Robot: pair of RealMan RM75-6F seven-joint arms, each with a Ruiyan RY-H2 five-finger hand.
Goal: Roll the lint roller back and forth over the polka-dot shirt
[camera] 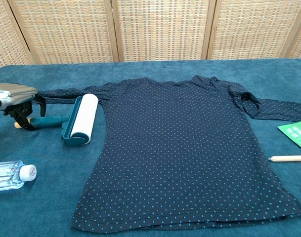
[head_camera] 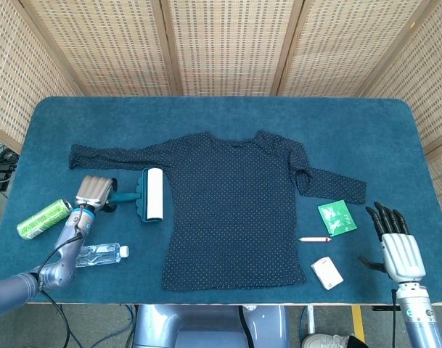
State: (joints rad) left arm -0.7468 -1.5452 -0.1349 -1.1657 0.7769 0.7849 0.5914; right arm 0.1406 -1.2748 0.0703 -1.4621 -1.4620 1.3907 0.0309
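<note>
my left hand (camera: pixel 14 96) curls over the lint roller (camera: pixel 80 119) handle's end, grip unclear; handle runs right toward the shirt (camera: pixel 185 148).

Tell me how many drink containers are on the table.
2. A green can lies at the left edge; a clear water bottle lies nearer the front edge, below the left hand. None seem hidden.
</note>
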